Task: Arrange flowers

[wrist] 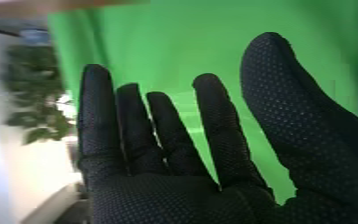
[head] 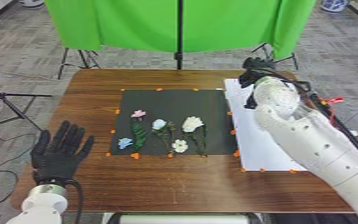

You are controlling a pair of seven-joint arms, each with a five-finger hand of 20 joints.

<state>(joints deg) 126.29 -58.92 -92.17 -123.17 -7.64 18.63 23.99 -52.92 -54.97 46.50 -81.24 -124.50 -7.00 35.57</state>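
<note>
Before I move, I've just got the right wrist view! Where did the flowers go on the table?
Observer: The flowers lie on the dark mat.
Operator: Cool! Is the other hand on top of them?
Observer: No, the left hand is off to the left of the mat.
Operator: And what's on the other side of the mat?
Observer: White paper, right beside it.
</note>
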